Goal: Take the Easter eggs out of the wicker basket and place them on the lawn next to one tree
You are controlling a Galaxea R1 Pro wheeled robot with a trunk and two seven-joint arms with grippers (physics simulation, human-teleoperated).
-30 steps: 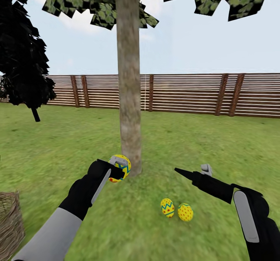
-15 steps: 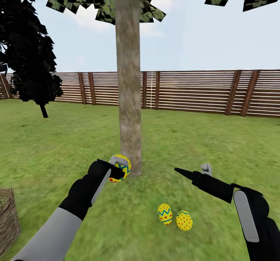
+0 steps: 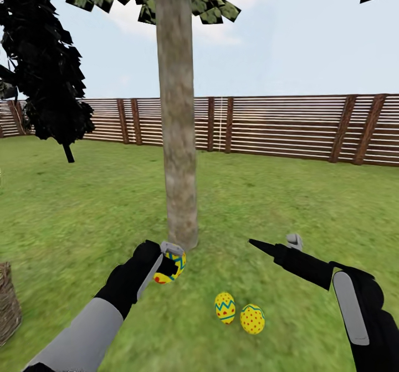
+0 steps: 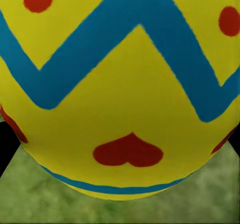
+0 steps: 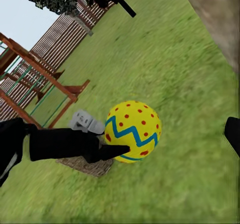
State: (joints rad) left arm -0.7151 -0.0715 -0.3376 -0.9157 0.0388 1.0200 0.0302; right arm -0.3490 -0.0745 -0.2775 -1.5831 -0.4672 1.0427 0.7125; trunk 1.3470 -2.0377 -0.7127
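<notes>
My left gripper [image 3: 170, 261] is clenched on one Easter egg [image 3: 173, 266], held above the lawn [image 3: 83, 205] just in front of the foot of the tree [image 3: 177, 139]. The head view gives the wider scene: two more eggs lie close together on the grass — one zigzag-banded [image 3: 225, 307], one dotted [image 3: 252, 319] — near the trunk, between my two arms. The wicker basket [image 3: 6, 300] shows only as a sliver at the lawn's near left edge, well apart from the eggs. My right gripper [image 3: 274, 244] hovers released, fingers spread, over bare grass to the right of the trunk.

The left wrist view adds what the head view cannot: the held egg [image 4: 120, 94] at close range, its blue zigzag and red marks plain, with grass beneath it. The right wrist view catches the same egg [image 5: 132, 130] from the side, pinched by the left gripper [image 5: 102, 139], with the basket [image 5: 85, 165] behind and a wooden play frame [image 5: 30, 79] by the fence [image 5: 65, 39].

Open grass runs on every side to the slat fence [image 3: 288, 125]; a dark columnar tree [image 3: 44, 56] stands at far left.
</notes>
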